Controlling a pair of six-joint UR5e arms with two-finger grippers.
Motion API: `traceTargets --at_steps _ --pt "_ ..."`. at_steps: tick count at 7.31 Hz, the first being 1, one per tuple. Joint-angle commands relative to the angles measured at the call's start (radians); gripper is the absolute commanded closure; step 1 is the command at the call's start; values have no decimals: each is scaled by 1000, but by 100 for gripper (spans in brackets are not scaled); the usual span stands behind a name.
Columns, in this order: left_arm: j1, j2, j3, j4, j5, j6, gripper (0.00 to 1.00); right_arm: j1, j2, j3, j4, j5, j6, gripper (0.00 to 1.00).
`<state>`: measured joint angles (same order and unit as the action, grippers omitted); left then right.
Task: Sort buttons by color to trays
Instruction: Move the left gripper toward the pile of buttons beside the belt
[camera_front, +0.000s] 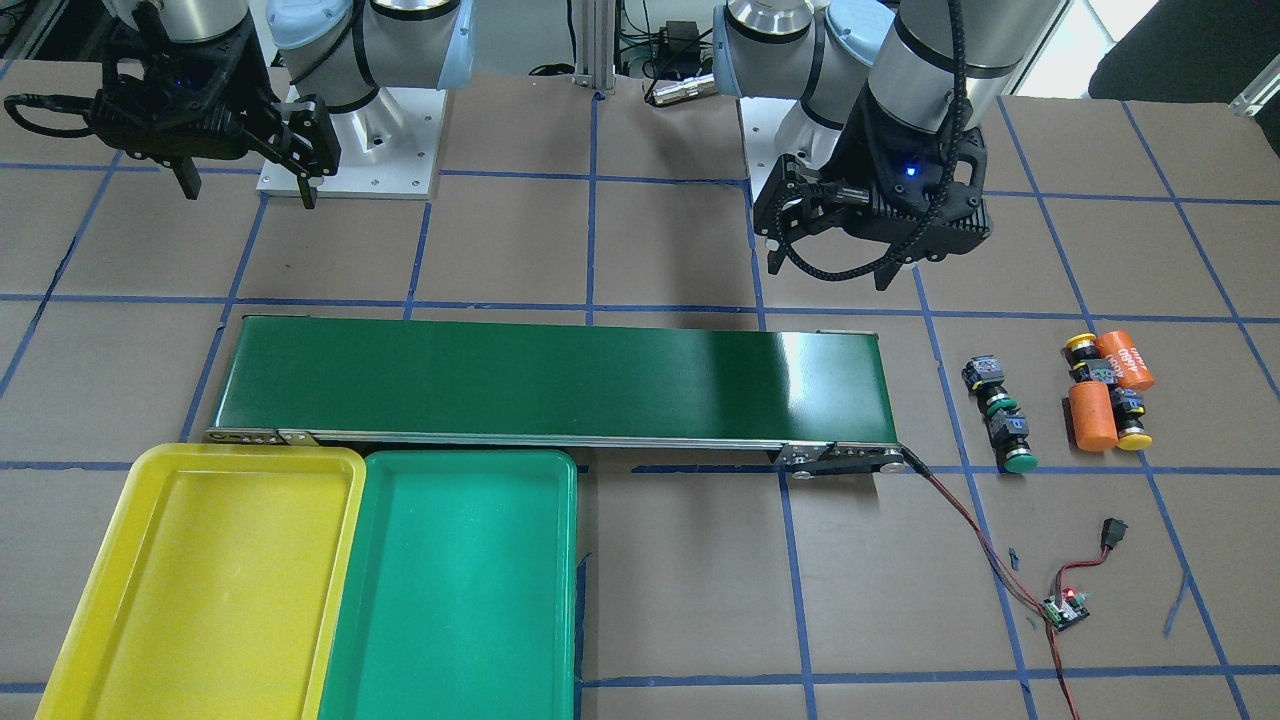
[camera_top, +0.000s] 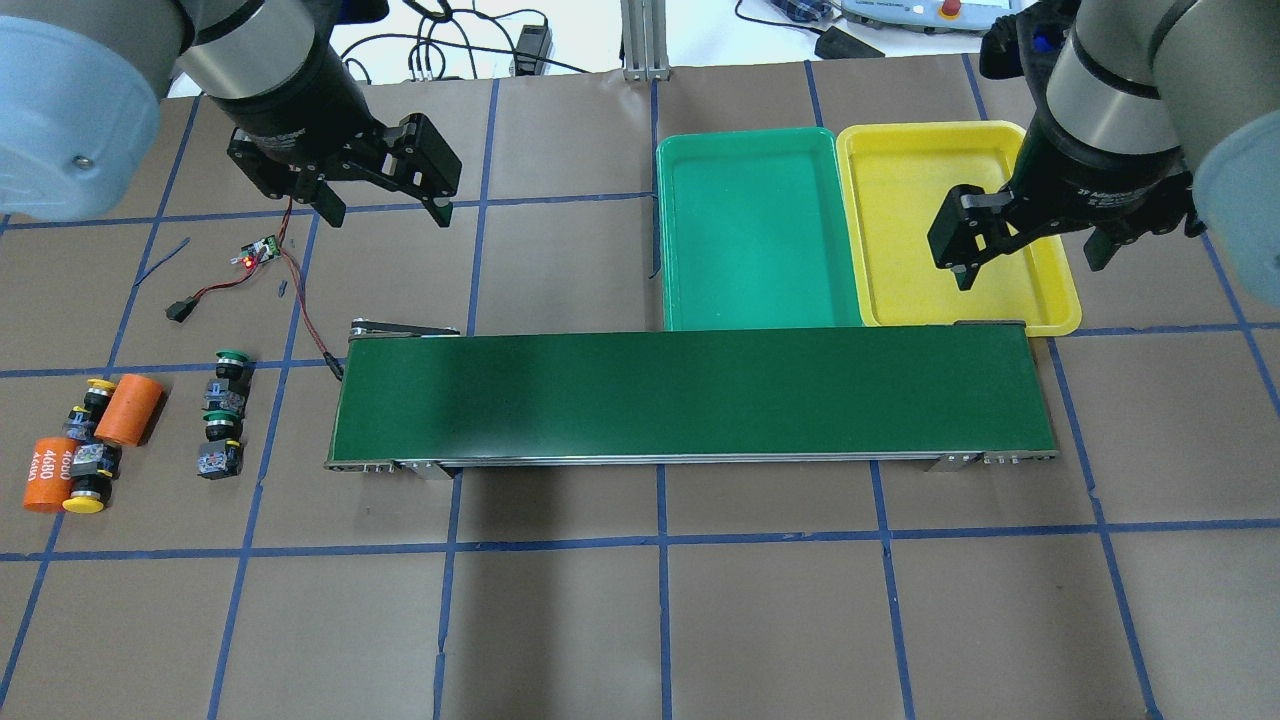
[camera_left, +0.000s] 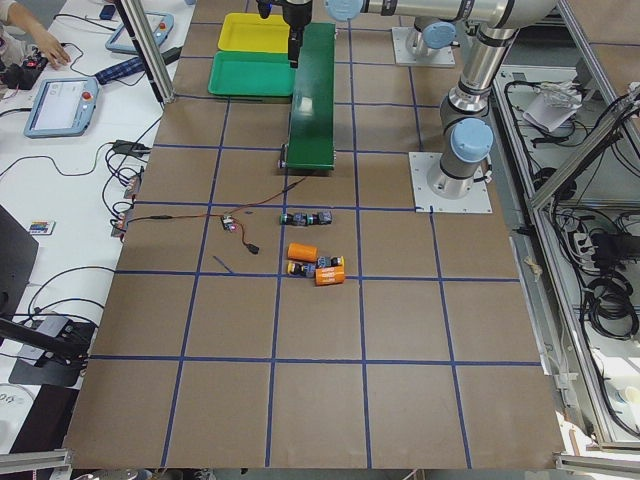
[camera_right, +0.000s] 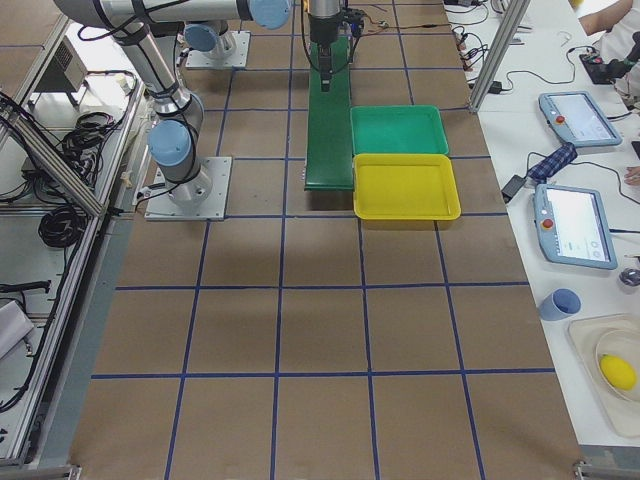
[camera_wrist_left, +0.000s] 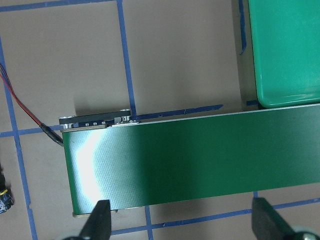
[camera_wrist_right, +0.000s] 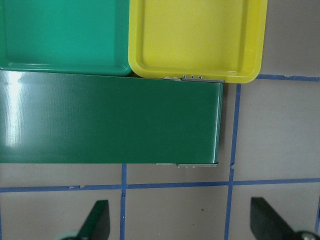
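The two green buttons (camera_top: 220, 420) are seen lying end to end on the table (camera_top: 760, 620), at 9 o'clock of the conveyor belt (camera_top: 690, 400) in the overhead view. A strip of brown paper is left between them and the belt's left edge. The two yellow buttons (camera_top: 83, 503) are lodged further out at 9 o'clock, pressed against two orange cylinders (camera_top: 130, 410), one of them printed "4680".

The green tray (camera_top: 750, 240) and the yellow tray (camera_top: 900, 230) are placed side by side with rims meeting, at 12 to 1 o'clock of the belt's right half. Their near edges are set just beside the belt's far edge.

A lit circuit board (camera_top: 260, 250) is laid at 11 o'clock of the belt's left end, and its red-and-black wire (camera_top: 305, 300) is run to that corner.

The left gripper (camera_top: 385, 212) is held high near the belt's left end, jaws spread wide and nothing gripped. The right gripper (camera_top: 1030, 268) is held high near the belt's right end, outlined against the yellow tray, its fingers parted and unloaded.

At 6 o'clock of the belt, a broad run of brown table is shown, crossed by blue tape lines (camera_top: 661, 600).
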<state>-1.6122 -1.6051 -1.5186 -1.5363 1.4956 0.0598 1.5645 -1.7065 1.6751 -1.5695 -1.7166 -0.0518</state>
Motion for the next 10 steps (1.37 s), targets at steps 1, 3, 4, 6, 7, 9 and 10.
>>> traceTargets --at_steps 1,3,4,6,7,9,10 --pt "3 1 0 2 0 -2 0 0 2 0 -24 0 0 0" --pt "5 1 0 2 1 -2 0 0 2 0 -20 3 1 0" --pt "11 4 0 1 2 -2 0 -3 1 -3 -21 11 1 0" --pt "17 5 0 1 2 0 0 -3 -1 -15 -21 11 3 0" --pt "20 5 0 -1 2 0 0 -1 -1 -15 -20 0 3 0" --pt "66 16 0 -7 2 62 0 0 -4 -18 -17 12 10 0" --pt "93 30 -2 -17 3 122 0 2 -8 -26 -17 23 19 0"
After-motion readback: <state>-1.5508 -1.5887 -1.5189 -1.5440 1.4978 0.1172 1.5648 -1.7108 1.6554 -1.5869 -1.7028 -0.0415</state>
